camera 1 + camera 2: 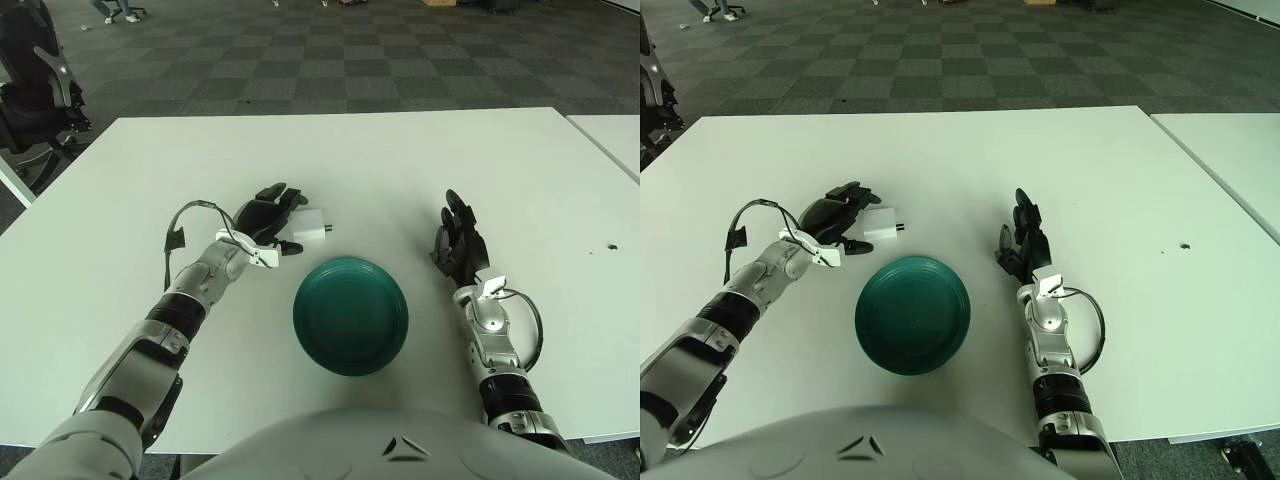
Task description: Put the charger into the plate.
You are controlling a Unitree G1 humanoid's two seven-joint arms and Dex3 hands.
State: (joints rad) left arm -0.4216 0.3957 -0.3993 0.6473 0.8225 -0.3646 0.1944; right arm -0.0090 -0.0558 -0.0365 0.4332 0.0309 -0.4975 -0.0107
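Observation:
A small white charger (pixel 310 227) lies on the white table (pixel 400 160), just beyond the far left rim of the dark green plate (pixel 350 315). My left hand (pixel 268 213) is right beside the charger on its left, fingers spread around its near end and not closed on it. My right hand (pixel 457 242) shows to the right of the plate, fingers extended and holding nothing.
A second white table (pixel 612 135) stands at the right edge. A dark office chair (pixel 35 85) is off the table's far left corner. A small dark speck (pixel 612 246) marks the tabletop at the right.

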